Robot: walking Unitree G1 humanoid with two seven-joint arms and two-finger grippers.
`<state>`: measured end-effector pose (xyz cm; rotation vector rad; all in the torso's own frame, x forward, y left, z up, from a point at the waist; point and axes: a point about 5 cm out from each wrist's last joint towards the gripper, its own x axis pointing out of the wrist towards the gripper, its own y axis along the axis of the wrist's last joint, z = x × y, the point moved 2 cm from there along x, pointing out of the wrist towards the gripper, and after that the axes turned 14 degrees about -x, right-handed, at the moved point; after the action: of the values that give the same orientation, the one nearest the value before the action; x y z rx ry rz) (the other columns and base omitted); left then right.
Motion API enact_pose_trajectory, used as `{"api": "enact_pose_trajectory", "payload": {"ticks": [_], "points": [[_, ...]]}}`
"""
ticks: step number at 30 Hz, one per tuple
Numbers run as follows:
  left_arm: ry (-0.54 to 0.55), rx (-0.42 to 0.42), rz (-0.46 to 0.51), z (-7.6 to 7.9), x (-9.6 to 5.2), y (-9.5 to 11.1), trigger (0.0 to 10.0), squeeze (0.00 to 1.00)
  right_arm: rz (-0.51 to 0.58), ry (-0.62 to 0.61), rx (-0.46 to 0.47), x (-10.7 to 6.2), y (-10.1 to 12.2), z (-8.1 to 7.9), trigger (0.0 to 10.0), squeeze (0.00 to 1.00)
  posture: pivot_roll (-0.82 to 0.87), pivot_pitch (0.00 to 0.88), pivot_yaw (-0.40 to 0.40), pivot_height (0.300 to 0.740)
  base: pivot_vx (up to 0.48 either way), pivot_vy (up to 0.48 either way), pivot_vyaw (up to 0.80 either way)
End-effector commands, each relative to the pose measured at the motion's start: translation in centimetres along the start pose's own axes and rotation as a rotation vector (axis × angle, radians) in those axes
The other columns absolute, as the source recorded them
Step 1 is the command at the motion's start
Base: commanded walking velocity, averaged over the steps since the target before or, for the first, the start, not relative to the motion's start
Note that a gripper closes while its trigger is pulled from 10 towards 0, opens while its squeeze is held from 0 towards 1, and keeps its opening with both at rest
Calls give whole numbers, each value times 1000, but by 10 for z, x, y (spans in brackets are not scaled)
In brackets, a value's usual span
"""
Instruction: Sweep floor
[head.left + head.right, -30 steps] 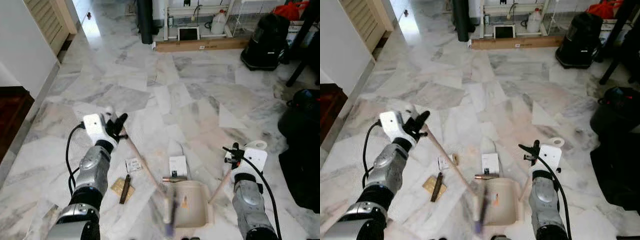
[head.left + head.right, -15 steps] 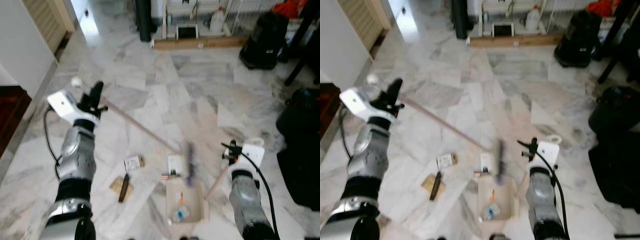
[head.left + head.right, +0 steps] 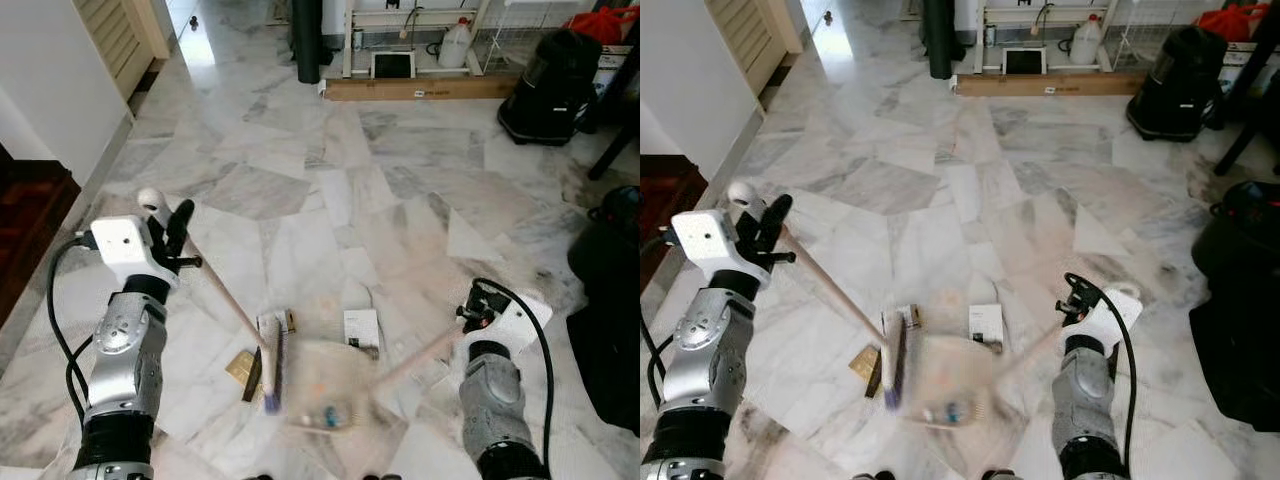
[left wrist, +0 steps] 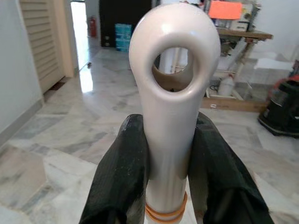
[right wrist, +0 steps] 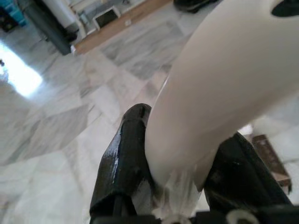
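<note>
With left fingers (image 4: 122, 177) clamped on the broom (image 3: 222, 297) and right fingers (image 5: 122, 158) on the blurred lower-centre dustpan (image 3: 325, 385), a jerk could spill its scraps.

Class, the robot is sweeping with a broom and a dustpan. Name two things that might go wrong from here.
1. The dustpan, blurred with motion and holding scraps, might spill them back onto the floor.
2. The broom sits near the card and brown scraps; a stroke might scatter them instead.

Silver segmented arms w/ white wrist boxes, looping black cables, black-fingered left claw (image 3: 178, 232).
</note>
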<state>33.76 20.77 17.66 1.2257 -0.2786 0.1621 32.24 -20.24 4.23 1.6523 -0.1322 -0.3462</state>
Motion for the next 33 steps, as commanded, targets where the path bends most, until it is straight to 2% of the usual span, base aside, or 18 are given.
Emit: {"api": "enact_pose_trajectory", "payload": {"ticks": [1, 8, 15, 19, 26, 27, 33], "points": [[-12, 46, 25, 0, -2, 9, 10000, 0, 29, -12, 17, 4, 8, 4, 10000, 0, -35, 149, 55, 740, 0, 0, 0], [-20, 42, 11, 3, -6, 7, 10000, 0, 38, 0, 49, 5, 11, 3, 10000, 0, -32, 147, 54, 740, 0, 0, 0], [-4, 61, 85, 3, -5, 25, 10000, 0, 85, 24, 78, 7, 22, 0, 10000, 0, -29, 133, 54, 740, 0, 0, 0], [-21, 114, 129, 9, -6, 35, 10000, 0, 138, 32, 81, 6, 33, 0, 10000, 0, -31, 127, 54, 740, 0, 0, 0], [-33, 145, 111, 14, -17, 31, 10000, 0, 311, 47, -58, -9, 66, 4, 10000, 0, -45, 112, 58, 740, 0, 0, 0], [-47, 164, 99, 16, -21, 29, 10000, 0, 349, 50, -67, -13, 75, 5, 10000, 0, -45, 112, 58, 740, 0, 0, 0], [-58, 185, 76, 19, -29, 26, 10000, 0, 419, 51, -88, -20, 99, 7, 10000, 0, -45, 100, 61, 740, 0, 0, 0]]}}
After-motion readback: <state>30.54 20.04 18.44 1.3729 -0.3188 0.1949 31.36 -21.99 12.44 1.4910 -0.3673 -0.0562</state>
